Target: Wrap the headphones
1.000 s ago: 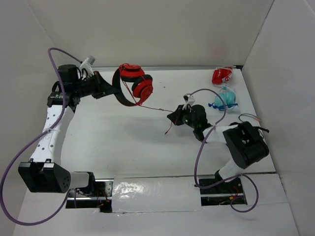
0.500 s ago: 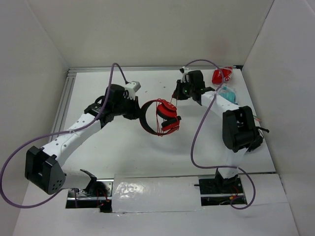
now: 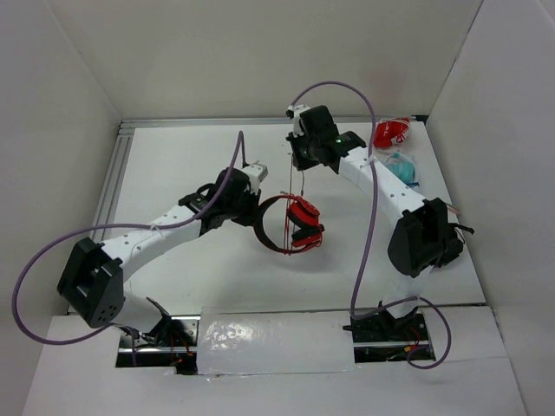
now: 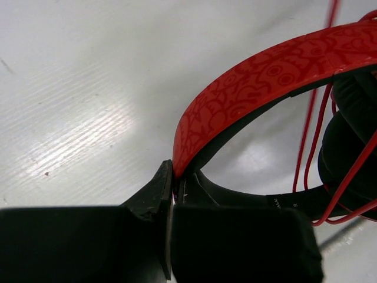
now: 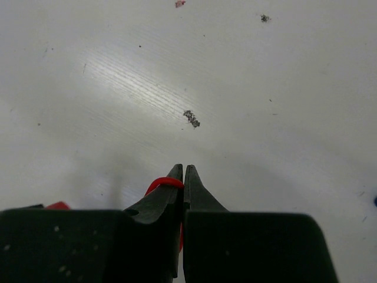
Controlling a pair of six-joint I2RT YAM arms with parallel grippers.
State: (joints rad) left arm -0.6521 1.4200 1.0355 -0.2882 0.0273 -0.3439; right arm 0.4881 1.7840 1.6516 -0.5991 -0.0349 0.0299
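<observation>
Holding the headphones (image 3: 293,224) by their headband (image 4: 259,71), the left end effector (image 4: 172,186) is pinched tight on the band's edge, and the ear cups hang just beyond its tips, above the table (image 3: 173,165). The right end effector (image 3: 299,163) sits farther out, past the cups. Its fingers are closed flat on the thin red cable (image 3: 302,186), which runs taut from its tips back to the cups. A second ago the headphones were off at the far left, with the cable stretched across to the right end effector. Since then the left arm has swung inward and the right has moved up and toward the back, and several red strands now cross the black ear pad (image 4: 347,147). The winding looks well under way, probably with another turn being laid. A small red packet (image 3: 392,133) and a teal packet (image 3: 401,169) lie off to the right end effector's right, well apart from it.
</observation>
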